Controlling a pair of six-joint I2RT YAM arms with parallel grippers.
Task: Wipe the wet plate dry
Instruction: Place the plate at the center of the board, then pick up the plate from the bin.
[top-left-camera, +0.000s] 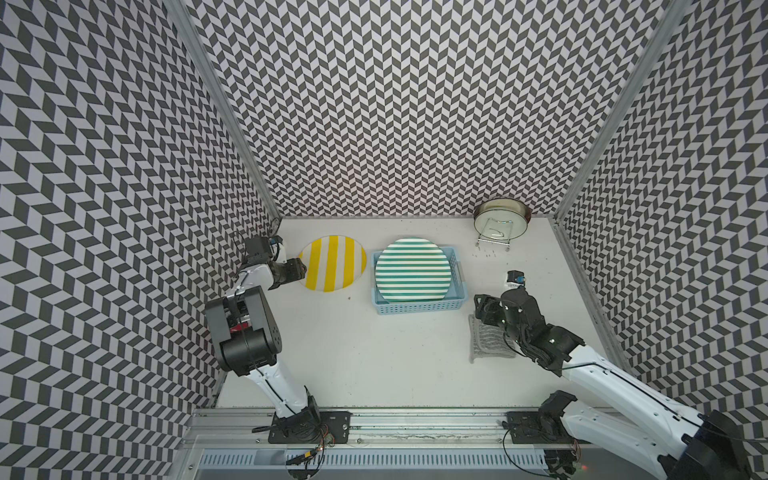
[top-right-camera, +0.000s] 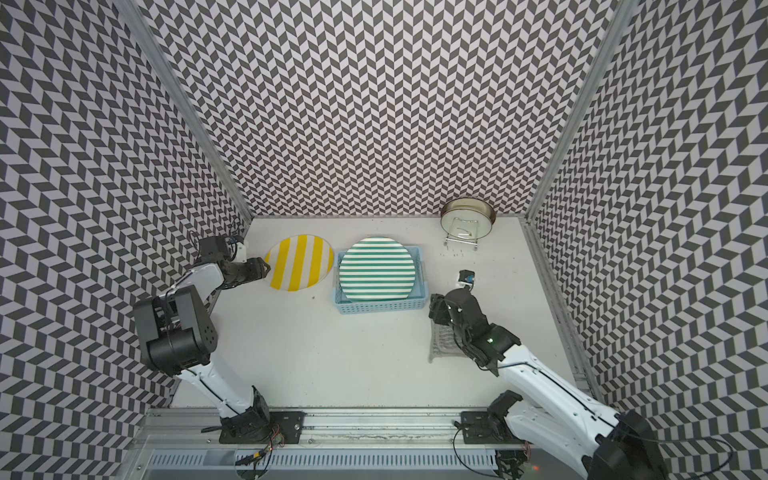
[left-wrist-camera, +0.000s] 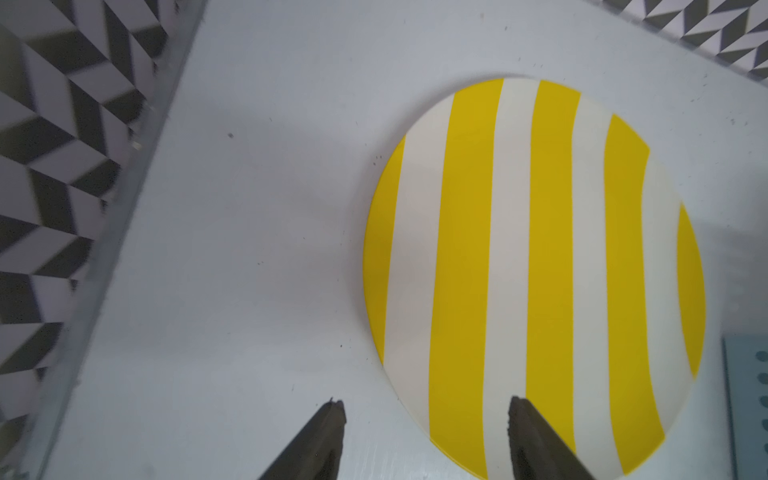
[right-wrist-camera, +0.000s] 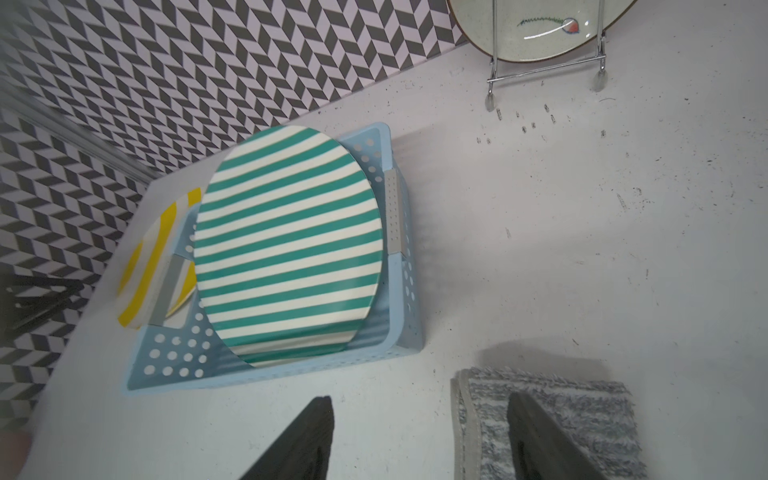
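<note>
The yellow plate (top-left-camera: 332, 263) lies flat on the table (top-left-camera: 374, 353) at its far left, just beside the basket (top-left-camera: 419, 306), with its stripes running away from the robot. The left gripper (left-wrist-camera: 426, 409) sits at the plate's left edge with its jaws parted and nothing between them. In the left wrist view one finger (left-wrist-camera: 536, 440) is over the plate's rim and the other is over bare table, so the rim crosses the gap between the tips. Neither tip touches the plate. In both top views this gripper reaches in from the left wall side, level with the plate's middle. The cloth (right-wrist-camera: 582, 407) lies on the table at the near right, well apart from the yellow plate. The right gripper (right-wrist-camera: 422, 411) is over its far end, jaws spread wide and holding nothing. One finger (right-wrist-camera: 540, 444) is above the cloth and the other above the table beside it, so the cloth's edge falls inside the gap. A green plate (top-left-camera: 412, 269) leans in the basket between the two grippers, its top edge toward the back wall. At the far right a glazed plate (top-left-camera: 500, 224) stands upright in a wire rack (top-left-camera: 493, 244).
</note>
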